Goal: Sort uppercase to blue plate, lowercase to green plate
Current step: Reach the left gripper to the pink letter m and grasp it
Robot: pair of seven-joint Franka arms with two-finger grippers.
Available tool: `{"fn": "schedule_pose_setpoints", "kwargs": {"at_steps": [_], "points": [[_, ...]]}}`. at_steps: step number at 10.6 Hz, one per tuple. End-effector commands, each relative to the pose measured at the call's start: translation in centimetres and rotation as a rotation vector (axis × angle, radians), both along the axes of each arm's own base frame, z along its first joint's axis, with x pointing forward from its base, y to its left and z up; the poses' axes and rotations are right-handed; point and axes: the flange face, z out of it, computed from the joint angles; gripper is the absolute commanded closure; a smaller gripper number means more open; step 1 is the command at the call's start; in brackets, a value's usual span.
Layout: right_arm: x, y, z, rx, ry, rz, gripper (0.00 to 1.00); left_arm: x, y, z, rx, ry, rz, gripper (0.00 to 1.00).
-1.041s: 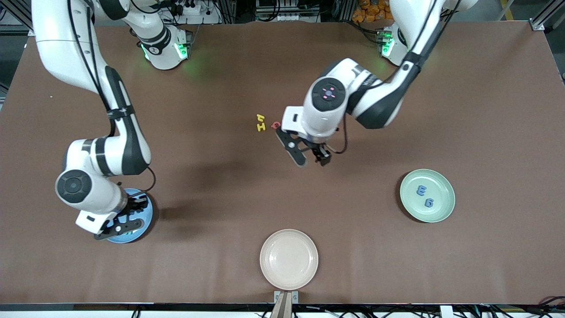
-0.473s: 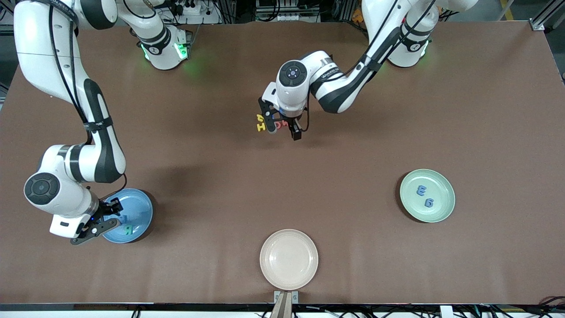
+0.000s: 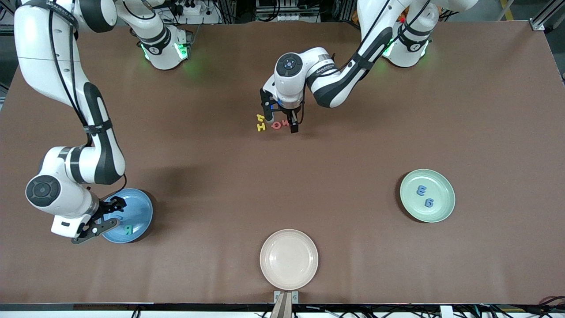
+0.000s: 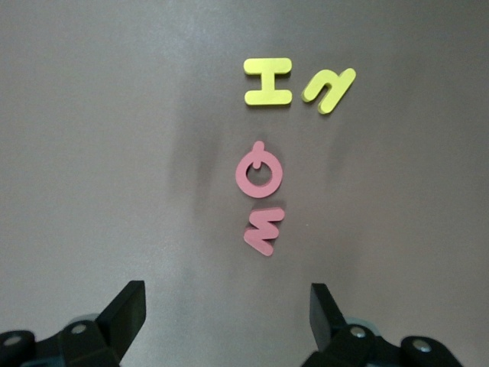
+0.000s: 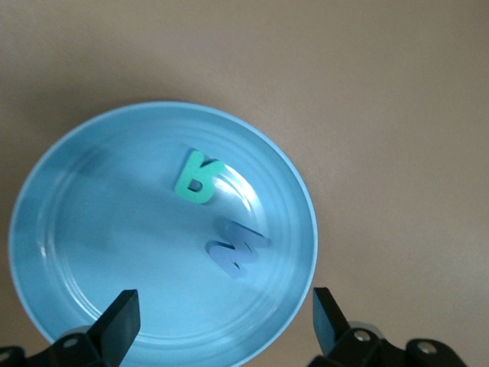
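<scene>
My left gripper [image 3: 280,123] is open, low over the table, its fingers short of the red Q [image 3: 276,125]. In the left wrist view [image 4: 225,317] the Q [image 4: 259,173] and pinkish-red w [image 4: 264,231] lie in line ahead of the jaws, with the yellow H [image 4: 267,82] and thin yellow letter [image 4: 328,89] past them. My right gripper [image 3: 103,217] is open and empty over the blue plate [image 3: 140,211]. The teal R [image 5: 196,177] and dark blue M [image 5: 238,248] lie in the blue plate [image 5: 306,206]. The green plate [image 3: 443,194] holds the light blue e [image 3: 421,190] and the rounded letter [image 3: 428,202].
A cream-white plate [image 3: 288,259] sits empty near the table's front edge, midway between the two coloured plates. The brown table [image 3: 220,176] spreads bare between the plates and the letter cluster.
My left gripper has swung from the table's middle toward the arm bases and come down near the red Q. My right arm has drawn back toward its end, uncovering the R.
</scene>
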Motion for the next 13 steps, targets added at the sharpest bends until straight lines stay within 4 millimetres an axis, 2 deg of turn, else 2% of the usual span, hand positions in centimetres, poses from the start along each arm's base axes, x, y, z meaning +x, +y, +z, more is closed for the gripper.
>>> {"fn": "schedule_pose_setpoints", "kwargs": {"at_steps": [1,6,8,10,13], "points": [[-0.1,-0.2,-0.1,0.007,-0.001,0.005,0.00,-0.5,-0.2,-1.0,-0.025,-0.031,-0.024,0.16],[-0.1,-0.4,-0.5,0.008,0.004,0.003,0.00,-1.5,-1.0,-3.8,-0.028,-0.051,-0.058,0.17],[-0.1,-0.4,-0.5,0.008,0.003,0.003,0.00,-1.9,-1.0,-5.1,0.001,-0.081,-0.075,0.25],[-0.2,-0.4,-0.7,0.008,0.006,0.005,0.00,-2.9,-1.7,-5.7,0.002,-0.085,-0.065,0.26],[-0.2,-0.4,-0.7,0.008,0.006,0.005,0.00,-3.1,-1.9,-6.4,-0.003,-0.081,-0.052,0.27]]}}
